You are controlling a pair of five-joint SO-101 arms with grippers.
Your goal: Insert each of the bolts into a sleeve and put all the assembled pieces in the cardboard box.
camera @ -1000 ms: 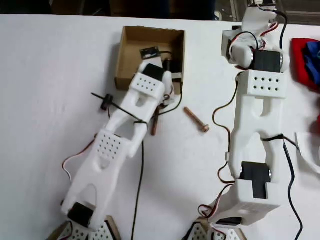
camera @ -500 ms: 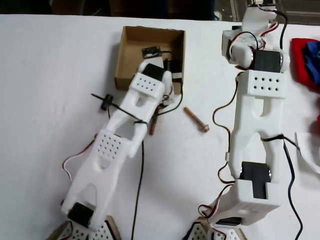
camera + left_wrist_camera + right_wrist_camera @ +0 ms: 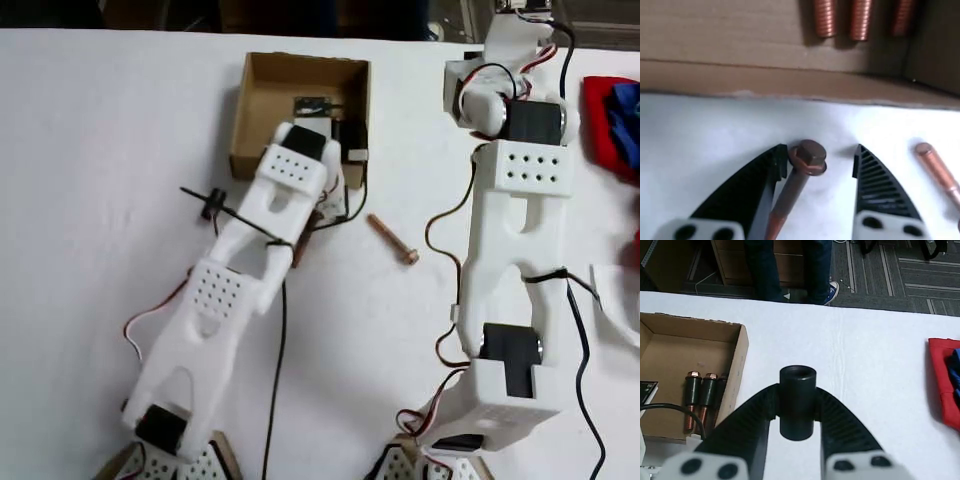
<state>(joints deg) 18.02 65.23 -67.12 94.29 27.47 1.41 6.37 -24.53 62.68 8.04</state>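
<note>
Two jaws of the left gripper point(image 3: 821, 154) are spread apart on the white table point(image 3: 700, 130), just short of the cardboard box point(image 3: 740, 75). Between them a copper-coloured bolt point(image 3: 807, 159) with a hexagonal flanged head is seen, touching one jaw. A black sleeve point(image 3: 796, 390) is clamped upright in the right gripper point(image 3: 796, 407).

White table point(image 3: 100, 120) with cardboard box point(image 3: 280, 110), loose bolt point(image 3: 392, 239), red cloth point(image 3: 598, 105)

One cardboard box point(image 3: 250, 112). Three assembled pieces point(image 3: 860, 20). Two loose bolts point(image 3: 392, 238). Two empty sleeves point(image 3: 212, 203), one sleeve point(image 3: 797, 380) held in the right gripper point(image 3: 797, 407).
</note>
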